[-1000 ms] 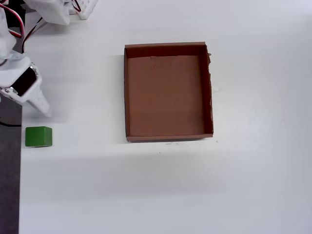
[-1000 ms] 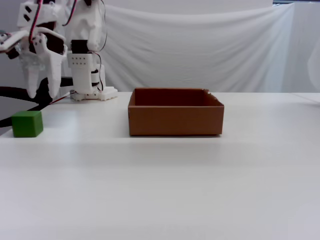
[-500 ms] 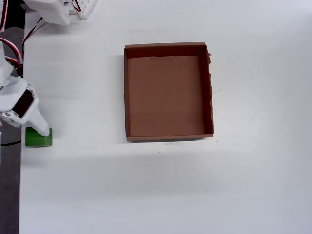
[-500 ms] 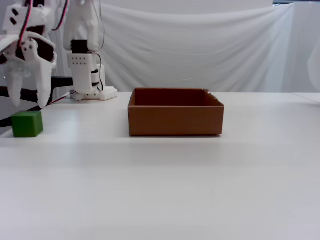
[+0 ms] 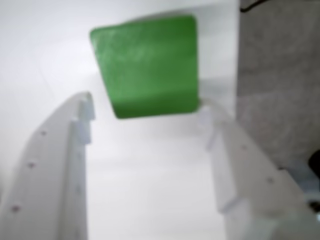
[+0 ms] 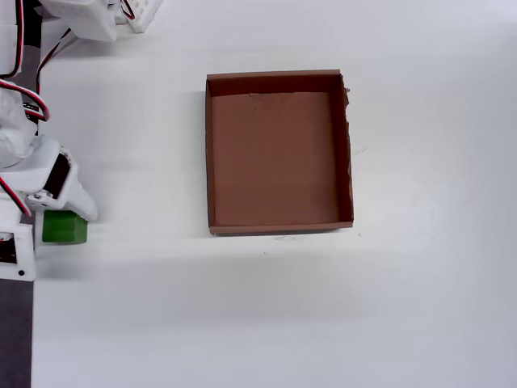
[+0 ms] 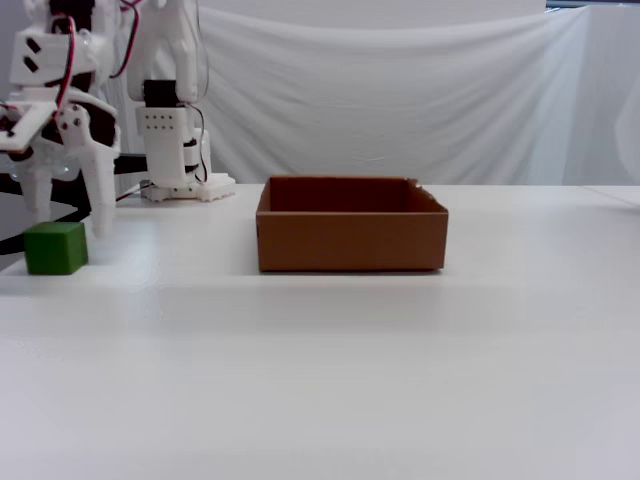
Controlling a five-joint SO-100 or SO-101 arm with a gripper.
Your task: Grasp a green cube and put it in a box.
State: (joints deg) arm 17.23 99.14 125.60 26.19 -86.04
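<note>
In the wrist view the green cube looks smooth with rounded corners, just past the open white gripper, while the overhead view shows it on the white table well left of the empty brown cardboard box, and the fixed view shows the fingers spread apart right behind it.

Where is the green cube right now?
In the overhead view the green cube sits on the white table at the far left edge, well left of the cardboard box, with the gripper open over it.
</note>
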